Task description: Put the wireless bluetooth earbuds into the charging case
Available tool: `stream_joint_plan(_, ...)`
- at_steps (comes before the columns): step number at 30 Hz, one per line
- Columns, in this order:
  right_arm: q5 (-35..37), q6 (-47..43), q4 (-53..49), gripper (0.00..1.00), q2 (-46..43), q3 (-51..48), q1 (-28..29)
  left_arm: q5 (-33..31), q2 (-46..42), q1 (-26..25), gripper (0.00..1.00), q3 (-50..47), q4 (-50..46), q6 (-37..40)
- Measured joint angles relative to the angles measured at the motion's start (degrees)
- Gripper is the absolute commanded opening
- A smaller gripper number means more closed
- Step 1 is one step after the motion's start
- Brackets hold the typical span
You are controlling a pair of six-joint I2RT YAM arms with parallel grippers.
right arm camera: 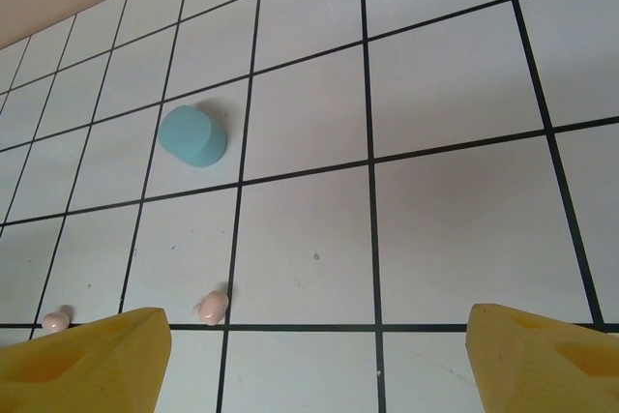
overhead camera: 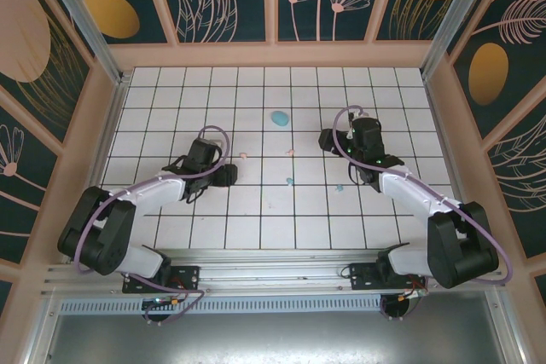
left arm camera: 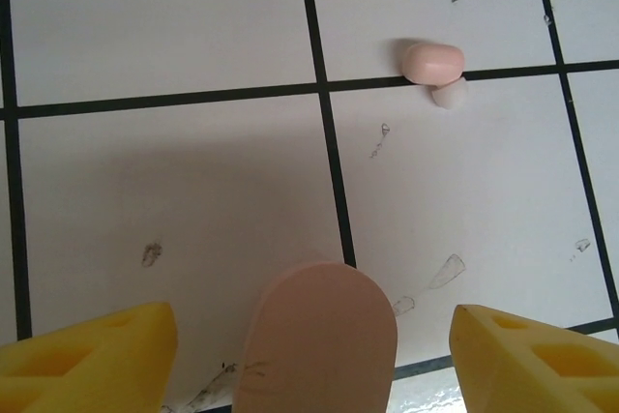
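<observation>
Here the left gripper [overhead camera: 229, 175] stands released, its jaws wide, and the pink case [left arm camera: 319, 340] lies between them with bare tile showing on either side. Its likely target, a pink earbud [left arm camera: 432, 62], rests on the tabletop [overhead camera: 171, 91] down-left of the blue case [overhead camera: 279, 117], toward the arms. From the left gripper it sits ahead and to the right, near but apart, its long axis lying along a tile line and roughly across the jaws. The left arm is the nearer one. A second pink earbud [overhead camera: 290, 153] sits just on the arms' side of the blue case, closer to the right gripper [overhead camera: 327, 139], which is also released and empty. One teal earbud [overhead camera: 290, 182] and another [overhead camera: 339, 187] lie farther from the blue case on that same side.
</observation>
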Motion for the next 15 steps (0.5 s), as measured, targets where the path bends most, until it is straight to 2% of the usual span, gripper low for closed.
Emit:
stream_joint_plan(6, 2.01, 1.64, -1.11, 0.81, -5.11, -1.05, 0.13, -0.11, 0.59, -0.63, 0.77, -0.17, -0.2, -0.5)
stream_joint_plan(15, 5.73, 2.56, -3.52, 0.83, -10.32, -1.11, 0.15, -0.98, 4.17, -1.49, 0.65, 0.92, -2.82, -0.5)
